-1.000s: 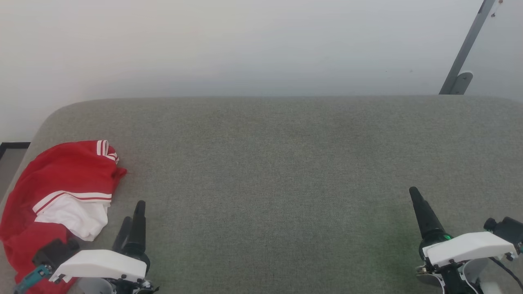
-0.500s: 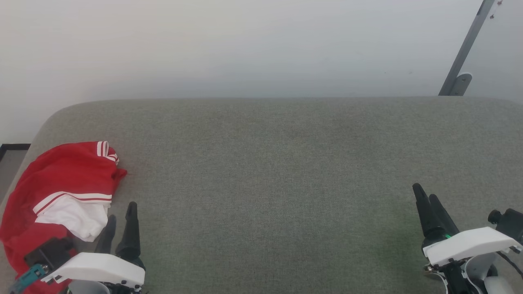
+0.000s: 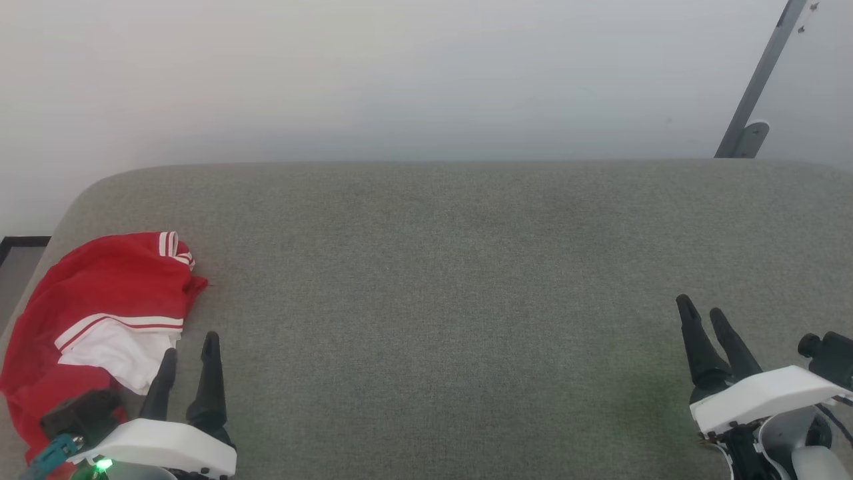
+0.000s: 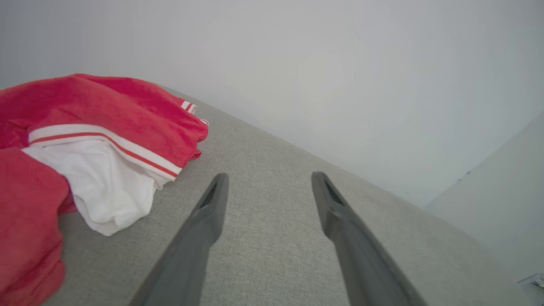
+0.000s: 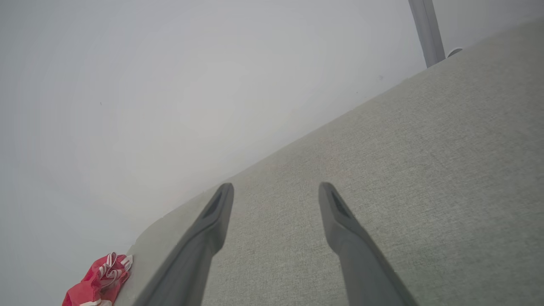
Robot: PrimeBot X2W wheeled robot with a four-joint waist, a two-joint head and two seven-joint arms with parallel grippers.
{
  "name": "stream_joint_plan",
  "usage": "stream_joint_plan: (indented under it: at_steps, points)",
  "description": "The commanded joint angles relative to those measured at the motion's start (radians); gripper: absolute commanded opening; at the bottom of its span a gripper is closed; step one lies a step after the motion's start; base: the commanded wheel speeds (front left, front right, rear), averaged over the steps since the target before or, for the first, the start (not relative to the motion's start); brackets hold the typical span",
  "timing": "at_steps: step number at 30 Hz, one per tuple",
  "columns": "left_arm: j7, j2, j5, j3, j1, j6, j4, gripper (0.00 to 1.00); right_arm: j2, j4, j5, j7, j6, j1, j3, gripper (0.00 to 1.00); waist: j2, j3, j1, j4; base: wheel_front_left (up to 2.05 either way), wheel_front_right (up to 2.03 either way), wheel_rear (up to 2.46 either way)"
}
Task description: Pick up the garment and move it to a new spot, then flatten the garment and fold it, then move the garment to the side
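I see the garment (image 3: 100, 300) crumpled at the lower left of the head view on the grey cushion (image 3: 433, 300), its bottom hidden behind my left gripper (image 3: 190, 345). This one and the right gripper (image 3: 700, 307) stand spread, empty. The left wrist view shows the garment's white panel (image 4: 106, 187) clearly.

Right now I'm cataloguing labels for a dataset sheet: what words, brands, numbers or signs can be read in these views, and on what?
None can be read.
The garment shows only red cloth, a white panel and stripes, no print or tag.
The grey padded surface, the wall and the grey post bear no writing.
The left gripper and right gripper show no markings.
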Motion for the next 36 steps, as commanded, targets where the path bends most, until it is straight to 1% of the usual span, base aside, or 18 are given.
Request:
stream_joint_plan:
  at_steps: [1, 13, 36]
  points:
    - [-0.013, 0.007, 0.040, 0.002, 0.000, -0.007, -0.015, 1.00, -0.009, -0.018, -0.031, -0.007, 0.000, -0.005, -0.003, 1.00, 0.0000, -0.001, 0.0000, 0.000, 0.00, 0.00, 0.00]
    - [-0.043, 0.010, 0.159, -0.006, 0.014, -0.004, -0.030, 1.00, -0.017, -0.040, -0.136, -0.014, 0.000, 0.002, 0.000, 1.00, 0.0000, -0.005, 0.0000, 0.001, 0.00, 0.00, 0.00]
    - [-0.091, 0.030, 0.327, -0.031, 0.037, 0.000, -0.050, 1.00, -0.032, -0.056, -0.307, -0.039, 0.000, 0.009, 0.001, 1.00, 0.0000, -0.017, 0.0000, -0.002, 0.00, 0.00, 0.00]
